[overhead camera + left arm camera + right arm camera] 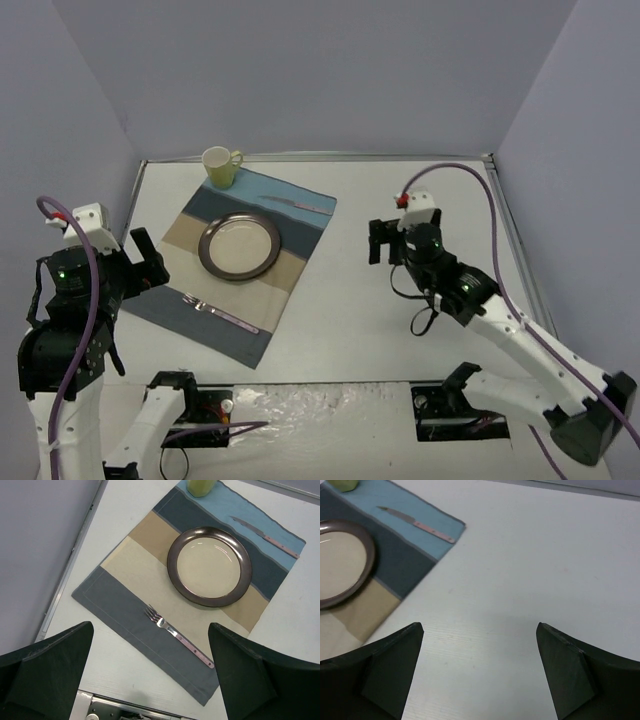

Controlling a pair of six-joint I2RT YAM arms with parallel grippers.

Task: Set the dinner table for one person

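The white worktop point(360, 320) fills the scene, metal rails along its far and side edges, and its right half lies bare. On the left half, turned at an angle to the edges, lies a striped cloth placemat point(175, 235) in bands of light blue, dark blue, beige and grey. A round plate point(240, 246) with a dark rim and cream centre sits in the middle of the mat. A fork point(220, 312) lies on the grey band toward the near edge, and a knife point(298, 206) rests on the light blue band toward the far edge (both have pinkish handles). A pale yellow-green mug point(220, 166) stands upright on the mat's far corner, close to the worktop's far-left corner, its handle pointing right. The left fingers point(150, 262) hang by the left edge, near the mat's near-left side, spread wide and released, with nothing between them. The right fingers point(386, 240) hover over bare worktop right of the mat, well apart from the knife, likewise parted and gripping nothing.
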